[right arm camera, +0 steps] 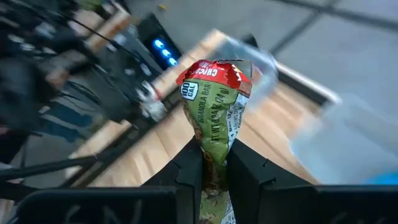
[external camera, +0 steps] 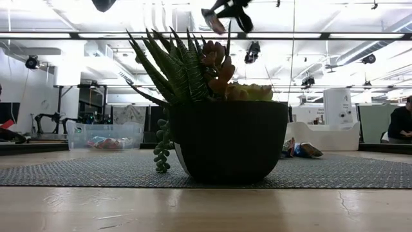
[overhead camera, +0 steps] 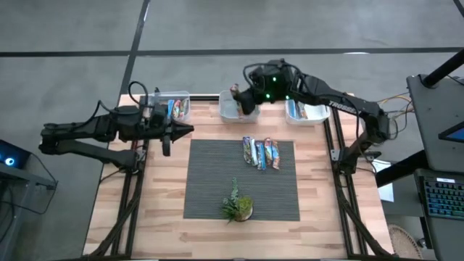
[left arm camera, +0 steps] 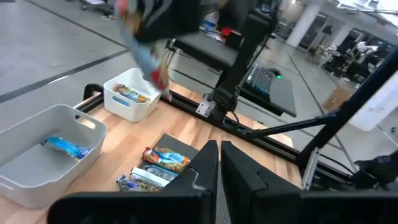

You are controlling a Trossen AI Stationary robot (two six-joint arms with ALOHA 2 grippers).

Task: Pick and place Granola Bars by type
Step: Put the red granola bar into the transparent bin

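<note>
My right gripper (right arm camera: pixel 214 155) is shut on a granola bar (right arm camera: pixel 212 106) in a green wrapper with a red end. It hangs high over the middle white bin (overhead camera: pixel 230 113) at the table's far edge. Several more Granola Bars (overhead camera: pixel 261 153) lie side by side on the grey mat (overhead camera: pixel 210 181). One blue bar (left arm camera: pixel 67 148) lies in the middle bin, another bar (left arm camera: pixel 131 94) in the right white bin (overhead camera: pixel 305 112), and a few in the clear bin (overhead camera: pixel 175 109) at the far left. My left gripper (overhead camera: pixel 171 131) is shut on nothing, raised at the table's left. My right gripper pinches the bar's green part (right arm camera: pixel 214 140) between its two fingers, lying across the bar. The red end (right arm camera: pixel 214 73) sticks out past the fingertips. In the left wrist view the bar (left arm camera: pixel 147 57) slants down below the gripper, lifted clear of table and bins.
A small green plant in a dark pot (overhead camera: pixel 238 207) stands on the mat's near edge and fills the middle of the low view (external camera: pixel 228 142). Bare wood lies left and right of the mat. A desk with a keyboard (overhead camera: pixel 442 196) stands beyond the table's right side.
</note>
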